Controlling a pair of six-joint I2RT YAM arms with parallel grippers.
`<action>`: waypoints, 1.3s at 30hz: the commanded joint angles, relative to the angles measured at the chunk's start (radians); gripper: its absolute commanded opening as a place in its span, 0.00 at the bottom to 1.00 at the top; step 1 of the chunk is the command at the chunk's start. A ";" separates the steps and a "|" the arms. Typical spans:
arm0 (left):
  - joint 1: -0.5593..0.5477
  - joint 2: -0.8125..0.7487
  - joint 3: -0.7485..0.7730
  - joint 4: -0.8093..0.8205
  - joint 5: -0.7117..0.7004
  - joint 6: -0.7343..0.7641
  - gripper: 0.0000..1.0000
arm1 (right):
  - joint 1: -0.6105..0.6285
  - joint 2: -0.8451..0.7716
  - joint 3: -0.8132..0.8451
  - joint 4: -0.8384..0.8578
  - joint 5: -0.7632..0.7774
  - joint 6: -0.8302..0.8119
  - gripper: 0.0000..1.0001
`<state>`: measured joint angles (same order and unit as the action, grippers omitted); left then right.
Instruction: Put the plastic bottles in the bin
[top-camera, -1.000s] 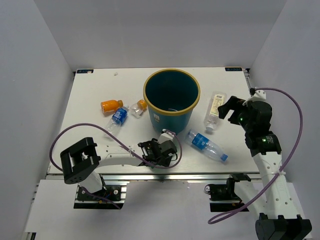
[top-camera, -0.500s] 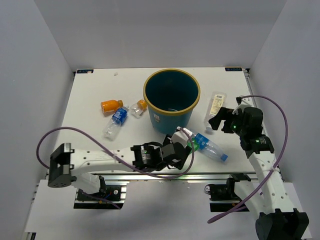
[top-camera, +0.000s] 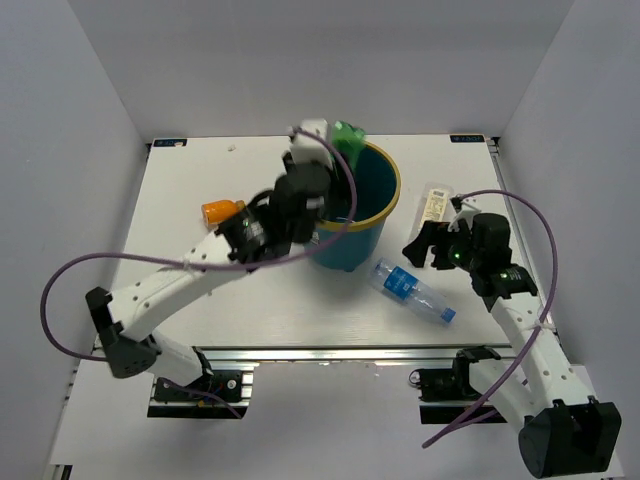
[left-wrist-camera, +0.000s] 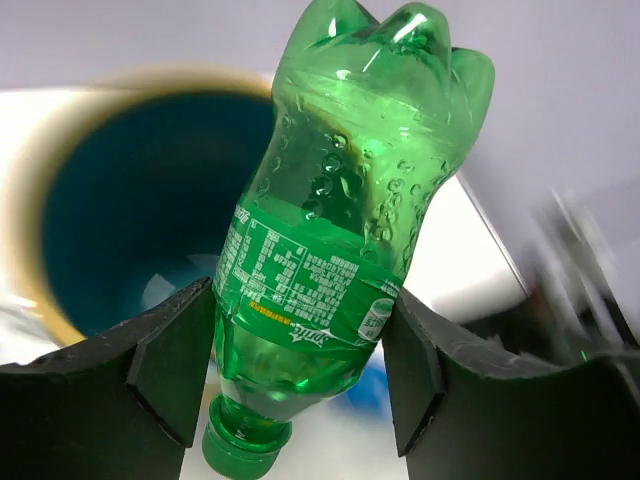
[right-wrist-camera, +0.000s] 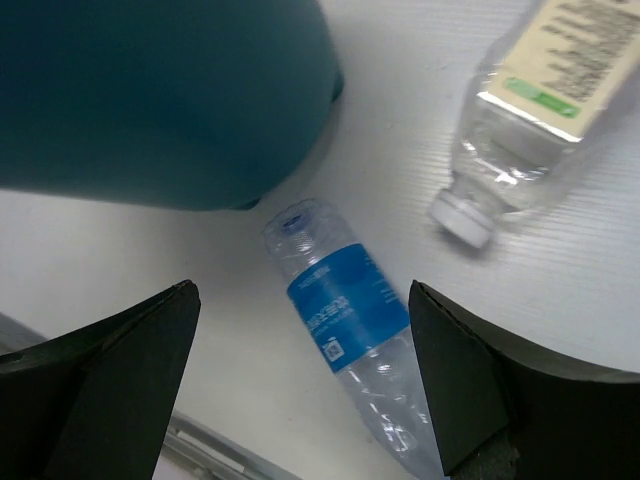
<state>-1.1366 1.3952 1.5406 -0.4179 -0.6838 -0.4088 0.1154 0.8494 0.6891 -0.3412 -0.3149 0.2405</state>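
The left gripper (left-wrist-camera: 295, 355) grips the green bottle (top-camera: 350, 135) by its body, above the far rim of the bin (top-camera: 392, 195), which stands mid-table toward the far edge. The right gripper (right-wrist-camera: 300, 290) has its fingers wide apart above a clear blue-label bottle (right-wrist-camera: 345, 305), which lies toward the near right corner, near the bin. A pale-label bottle (top-camera: 435, 203) lies near the right edge. Left of the bin, the left arm (top-camera: 190, 275) partly covers an orange bottle (top-camera: 220, 211).

Left arm (top-camera: 200, 265) is covering the near-left rim of the bin (top-camera: 396, 190) and part of an orange bottle (top-camera: 220, 210). Pale-label bottle (right-wrist-camera: 530, 110) is running off the right wrist view's top edge. Left wrist background is blurring at right.
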 joint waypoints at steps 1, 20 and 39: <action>0.179 0.092 0.105 -0.045 -0.038 0.004 0.30 | 0.091 0.023 0.010 0.010 0.023 -0.049 0.89; 0.262 0.142 0.168 -0.073 0.079 0.038 0.98 | 0.329 0.200 0.047 -0.088 0.351 -0.118 0.89; 0.554 -0.502 -0.503 -0.213 -0.073 -0.337 0.98 | 0.372 0.476 0.096 -0.134 0.384 -0.116 0.89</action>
<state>-0.5854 0.9119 1.1858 -0.5743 -0.7647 -0.6270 0.4812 1.3117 0.7422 -0.4732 0.0978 0.1249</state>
